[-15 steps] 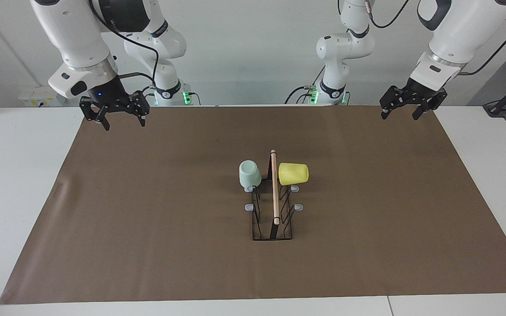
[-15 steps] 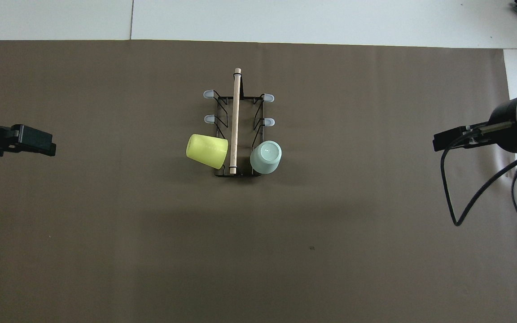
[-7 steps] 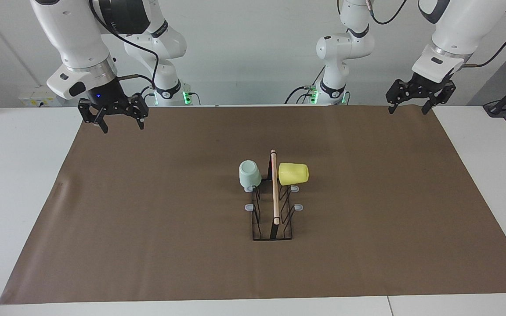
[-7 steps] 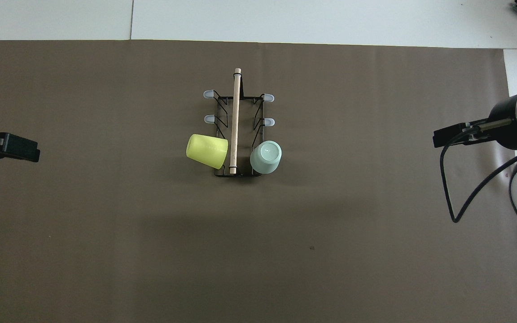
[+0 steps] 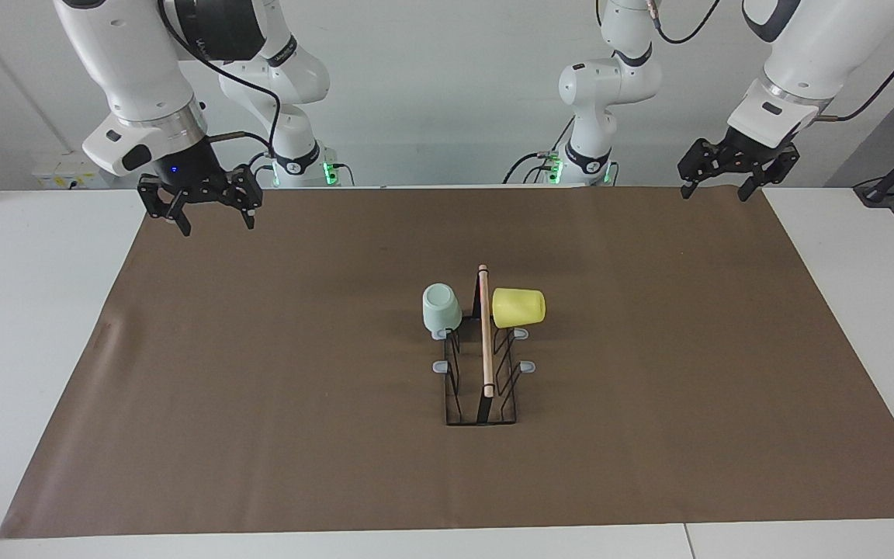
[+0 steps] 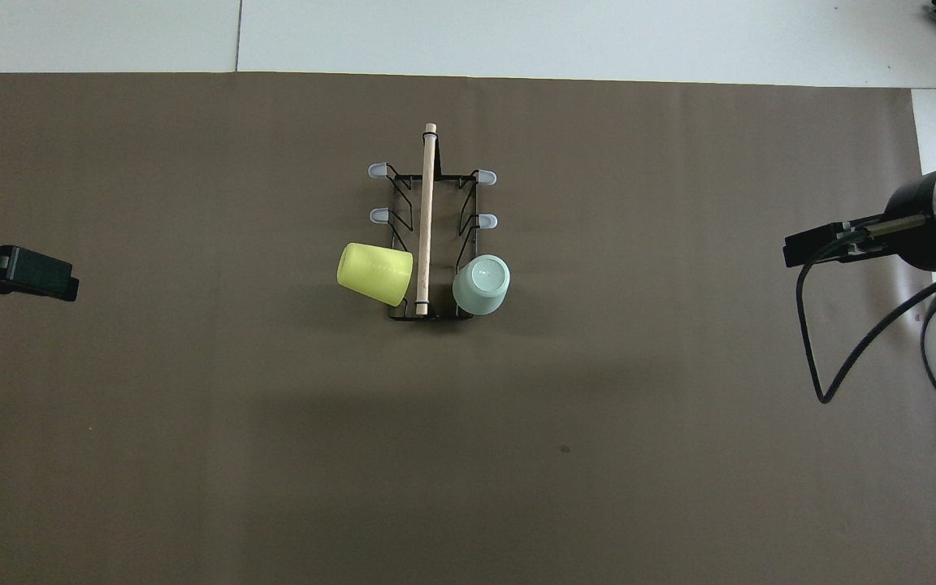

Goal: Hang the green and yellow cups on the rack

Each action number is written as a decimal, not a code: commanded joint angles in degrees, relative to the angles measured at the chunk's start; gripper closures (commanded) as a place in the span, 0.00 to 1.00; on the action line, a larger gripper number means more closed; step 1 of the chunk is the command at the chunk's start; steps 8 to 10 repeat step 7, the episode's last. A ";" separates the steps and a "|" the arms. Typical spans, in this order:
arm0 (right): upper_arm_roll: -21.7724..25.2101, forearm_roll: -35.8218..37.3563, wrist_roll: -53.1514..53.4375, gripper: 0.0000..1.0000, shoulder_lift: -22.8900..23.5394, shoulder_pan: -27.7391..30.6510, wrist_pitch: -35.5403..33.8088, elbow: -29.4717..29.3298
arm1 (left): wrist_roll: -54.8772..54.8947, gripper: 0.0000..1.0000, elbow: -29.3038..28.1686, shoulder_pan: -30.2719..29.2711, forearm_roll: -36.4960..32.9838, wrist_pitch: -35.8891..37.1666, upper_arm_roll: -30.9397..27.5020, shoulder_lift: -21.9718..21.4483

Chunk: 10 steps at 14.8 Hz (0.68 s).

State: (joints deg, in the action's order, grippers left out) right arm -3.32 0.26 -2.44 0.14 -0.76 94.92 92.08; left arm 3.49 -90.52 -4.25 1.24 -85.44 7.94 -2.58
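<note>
Yellow cup (image 5: 518,307) and green cup (image 5: 441,307) both sat on the rack's (image 5: 484,365) pegs at the end nearest the robots, at the mat's centre, so the hanging looked done. Left gripper (image 5: 713,186) hung at two o'clock in the facing view, right gripper (image 5: 216,222) at ten, both spread apart and empty, well clear.

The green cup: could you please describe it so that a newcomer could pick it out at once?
On the brown mat stands a black wire rack topped by a wooden rod. At its end nearest the robots two cups hang; the green cup, pale mint, is toward the right arm's end, the yellow cup across the rod.
</note>
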 commanded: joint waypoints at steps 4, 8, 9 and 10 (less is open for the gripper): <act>-1.25 1.24 -0.64 0.00 0.30 1.03 0.35 -0.32 | 1.25 0.00 -1.59 -1.02 0.87 0.54 0.32 -1.64; -1.52 1.06 -0.46 0.00 0.03 0.85 -0.18 -0.23 | 1.16 0.00 -1.50 -0.85 0.87 0.27 0.32 -1.64; -1.52 1.06 -0.46 0.00 0.03 0.85 -0.18 -0.23 | 1.16 0.00 -1.50 -0.85 0.87 0.27 0.32 -1.64; -1.52 1.06 -0.46 0.00 0.03 0.85 -0.18 -0.23 | 1.16 0.00 -1.50 -0.85 0.87 0.27 0.32 -1.64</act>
